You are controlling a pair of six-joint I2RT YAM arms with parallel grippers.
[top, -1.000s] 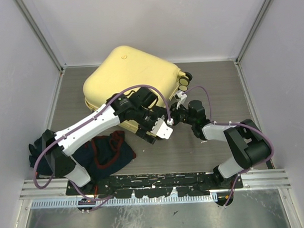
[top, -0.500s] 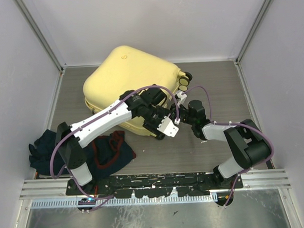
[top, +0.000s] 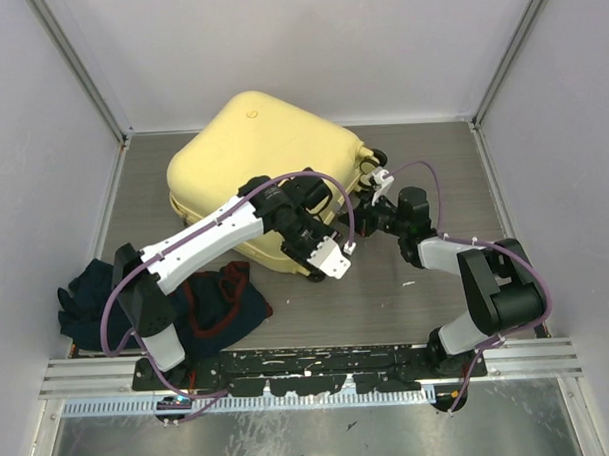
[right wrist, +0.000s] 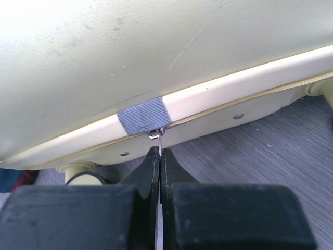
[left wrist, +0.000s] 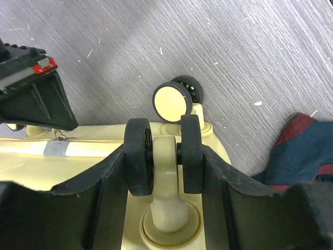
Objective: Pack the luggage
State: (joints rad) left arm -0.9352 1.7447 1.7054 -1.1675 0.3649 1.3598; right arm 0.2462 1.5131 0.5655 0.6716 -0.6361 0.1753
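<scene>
The luggage (top: 262,154) is a pale yellow hard-shell suitcase lying closed on the table, also visible in the right wrist view (right wrist: 130,57). My left gripper (top: 326,255) is at its near right corner. In the left wrist view, the left gripper (left wrist: 165,162) has its fingers pressed on both sides of a black twin wheel (left wrist: 139,156). My right gripper (top: 368,216) is at the suitcase's right side. The right gripper (right wrist: 159,154) is shut on the thin metal zipper pull (right wrist: 161,139), just below a grey tape patch (right wrist: 143,115) on the zip line.
A dark blue garment with red trim (top: 215,299) lies at the near left, and its corner shows in the left wrist view (left wrist: 304,151). A dark teal cloth (top: 82,296) lies left of it. A second wheel (left wrist: 174,98) sticks out beyond the gripped one. Grey walls enclose the table.
My left gripper has swung in onto the corner wheel and closed around it. The right gripper, still shut, has slid toward the back right along the suitcase's side.
</scene>
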